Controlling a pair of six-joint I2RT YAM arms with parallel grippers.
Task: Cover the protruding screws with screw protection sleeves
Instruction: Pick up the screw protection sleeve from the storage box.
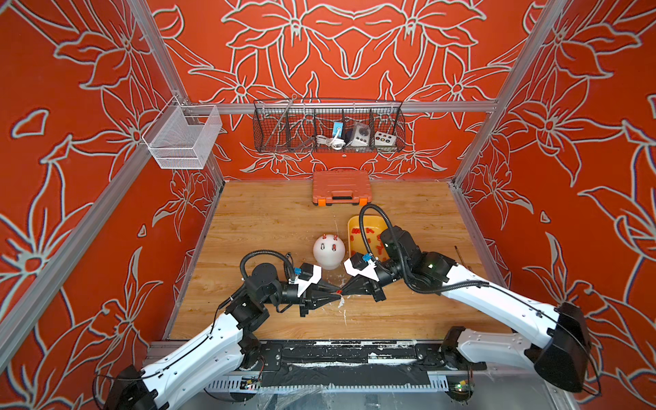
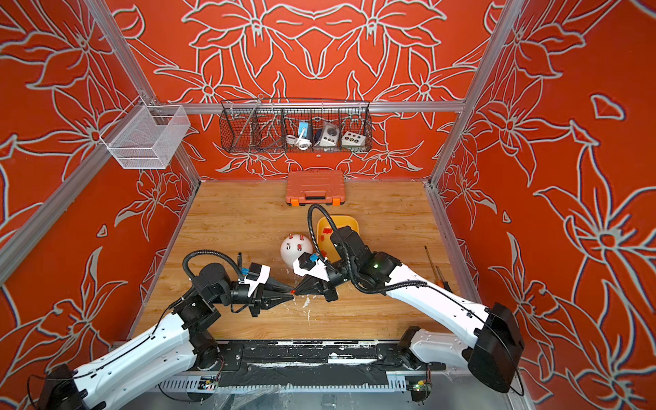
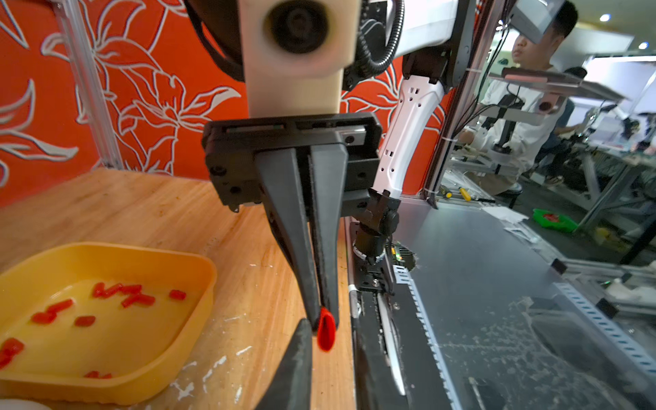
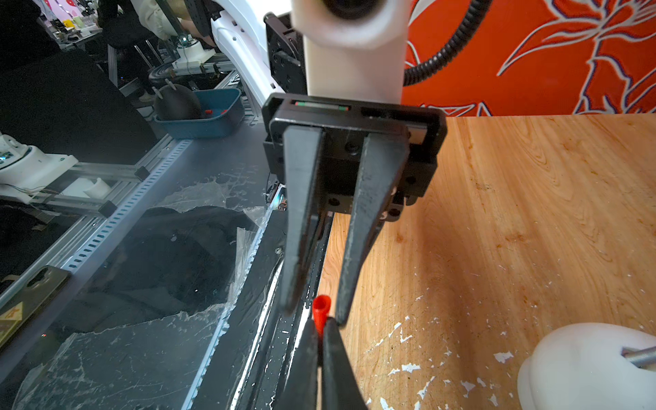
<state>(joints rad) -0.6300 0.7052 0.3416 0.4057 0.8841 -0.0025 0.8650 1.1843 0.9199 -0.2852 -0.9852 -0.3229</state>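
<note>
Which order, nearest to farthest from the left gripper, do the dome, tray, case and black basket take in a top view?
From the left gripper:
1. dome, just beyond the fingertips.
2. tray, beyond the dome, towards the right arm's side.
3. case, at the table's far edge.
4. black basket, hung up on the back wall.

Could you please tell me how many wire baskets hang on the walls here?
2. A white mesh basket hangs on the left wall; a black wire basket hangs on the back wall, above the orange case. None seems hidden.
</note>
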